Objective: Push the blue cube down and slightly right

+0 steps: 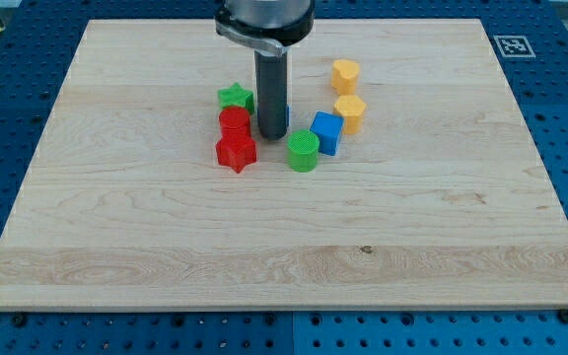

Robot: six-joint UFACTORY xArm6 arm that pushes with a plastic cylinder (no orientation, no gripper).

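Observation:
The blue cube (327,132) sits near the middle of the wooden board (284,237), touching a green cylinder (303,151) at its lower left. My tip (271,135) rests on the board to the left of the blue cube, a short gap away, and just right of a red cylinder (234,122). A sliver of another blue block shows at the rod's right edge, mostly hidden behind it.
A green star (234,97) lies above the red cylinder and a red star (235,152) below it. A yellow block (350,112) sits right above the blue cube, with a second yellow block (345,74) farther up. A marker tag (513,45) is at the board's top right corner.

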